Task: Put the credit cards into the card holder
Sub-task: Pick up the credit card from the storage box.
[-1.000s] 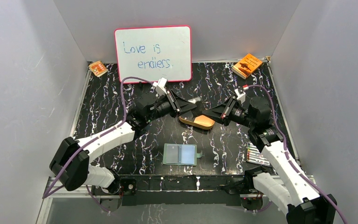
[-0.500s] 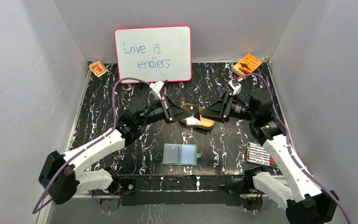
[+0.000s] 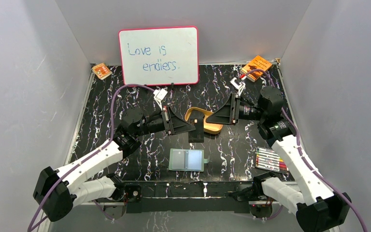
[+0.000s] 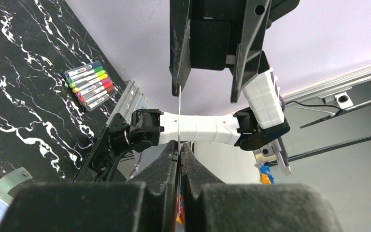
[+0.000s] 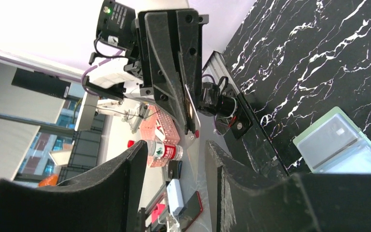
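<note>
**Ana:** Far left on the black marbled table (image 3: 96, 116), what do you see?

**Ben:** 1 orange booklet (image 3: 101, 71) in the back corner. Next to it, a whiteboard (image 3: 158, 55) leans on the back wall with "Love is endless." written on it.

**Ana:** And the left gripper (image 3: 193, 129)?

**Ben:** It reaches toward the middle of the table. Its 2 fingers are pressed together on 1 dark card (image 3: 197, 135). The left wrist camera shows that card edge-on, as a thin line rising from the pinch.

**Ana:** Is the card touching the table?

**Ben:** No. It is held on edge, overlapping the left end of the tan-gold tray (image 3: 214, 128) in the top view.

**Ana:** Where is the card holder (image 3: 187, 159)?

**Ben:** It lies flat and open near the front edge, pale blue-green pockets facing up. It is in front of the held card and apart from both grippers.

**Ana:** And the right gripper (image 3: 208, 119)?

**Ben:** It faces the left one from across the tray. Its fingers are spread, with nothing between them. Its tips are near the card, though I cannot tell whether they touch it.

**Ana:** Further right?

**Ben:** A pack of coloured markers (image 3: 269, 160) lies by the right arm. A second booklet (image 3: 256, 65), also orange, sits in the back right corner.
</note>
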